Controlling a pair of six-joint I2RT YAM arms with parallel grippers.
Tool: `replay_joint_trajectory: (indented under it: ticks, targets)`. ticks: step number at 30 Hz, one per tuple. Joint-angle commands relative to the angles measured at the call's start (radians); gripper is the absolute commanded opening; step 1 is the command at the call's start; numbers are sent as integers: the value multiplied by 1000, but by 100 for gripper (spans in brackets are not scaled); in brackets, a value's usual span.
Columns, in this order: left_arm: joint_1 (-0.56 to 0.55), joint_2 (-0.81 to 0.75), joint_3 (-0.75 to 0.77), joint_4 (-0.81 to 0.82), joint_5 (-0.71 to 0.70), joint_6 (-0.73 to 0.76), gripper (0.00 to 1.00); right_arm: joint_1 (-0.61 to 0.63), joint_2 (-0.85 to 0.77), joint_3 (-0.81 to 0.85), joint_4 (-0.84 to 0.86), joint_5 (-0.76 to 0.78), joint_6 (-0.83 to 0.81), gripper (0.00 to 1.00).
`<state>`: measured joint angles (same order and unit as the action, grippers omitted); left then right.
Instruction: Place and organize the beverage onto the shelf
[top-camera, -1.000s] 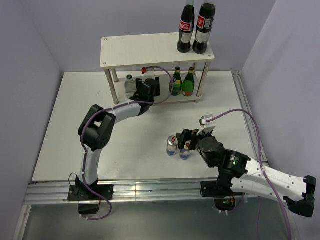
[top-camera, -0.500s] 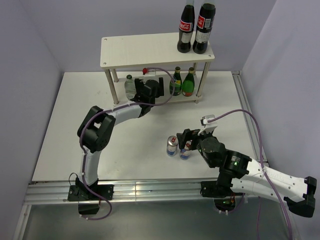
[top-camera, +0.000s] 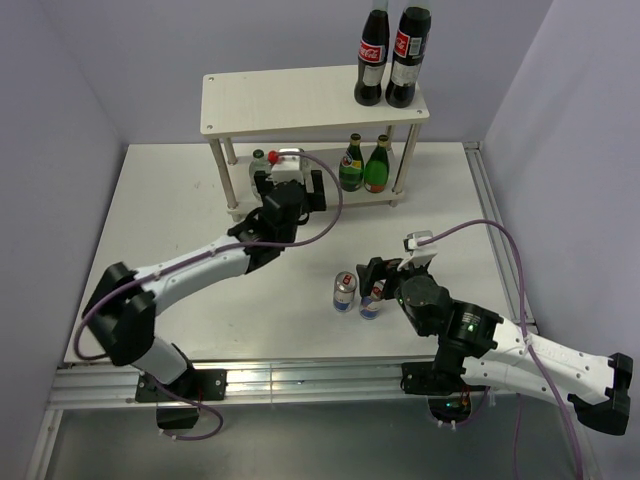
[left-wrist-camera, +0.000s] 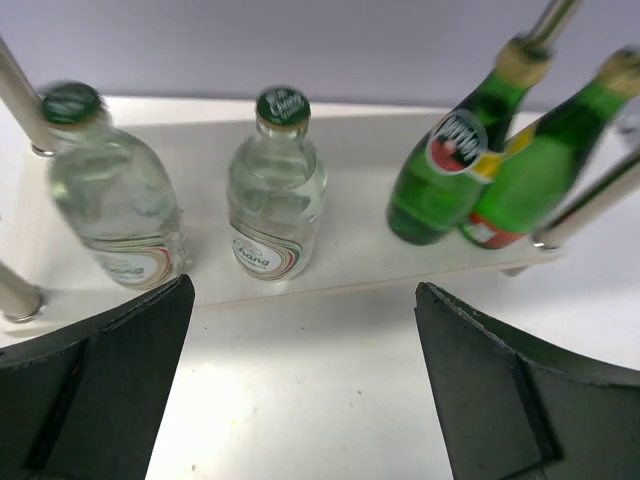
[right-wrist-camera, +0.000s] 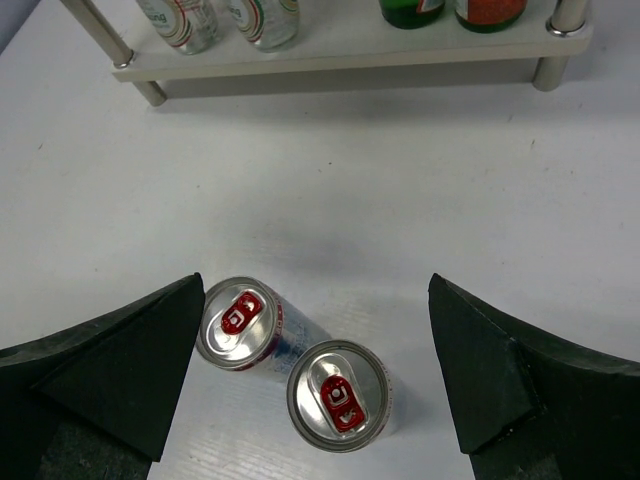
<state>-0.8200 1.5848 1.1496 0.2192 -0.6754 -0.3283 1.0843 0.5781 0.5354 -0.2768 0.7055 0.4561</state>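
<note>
The white tabletop (top-camera: 180, 200) carries the two-tier shelf (top-camera: 290, 100), just ahead of the left end effector (left-wrist-camera: 302, 300), which is wide open and holds nothing. On the lower board, two dark green bottles (left-wrist-camera: 440, 175) stand ahead-right of it and two clear green-capped bottles (left-wrist-camera: 275, 195) ahead-left. Two slim cans (right-wrist-camera: 240, 322) stand side by side beneath the right end effector (right-wrist-camera: 317, 285), which is also wide open.

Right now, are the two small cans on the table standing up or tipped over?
Both upright. From above, the right wrist view shows the nearer can and the farther can lids-up, red tabs facing the camera.
</note>
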Motion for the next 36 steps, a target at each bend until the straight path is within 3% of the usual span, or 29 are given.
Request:
replay_joint_trajectory:
  ticks: [1,8,12,18,27,36]
  targets:
    - [-31,-132,-37,-69,-47,-24,99,6,5,0,24,51,6,100]
    - [-139,-334,-256,-161,77,-116,99,8,-6,15,-36,57,53,100]
    - [-313,-407,-512,-4,91,-192,99,6,-43,37,-136,39,145,100]
    - [-511,-408,-714,190,77,-264,99,14,-112,43,-238,23,210,100]
    - [-565,-203,-682,387,111,-258,99,17,-112,25,-245,17,253,100]
    - [-558,40,-548,503,-49,-206,99,32,-211,-129,-174,49,426,100]
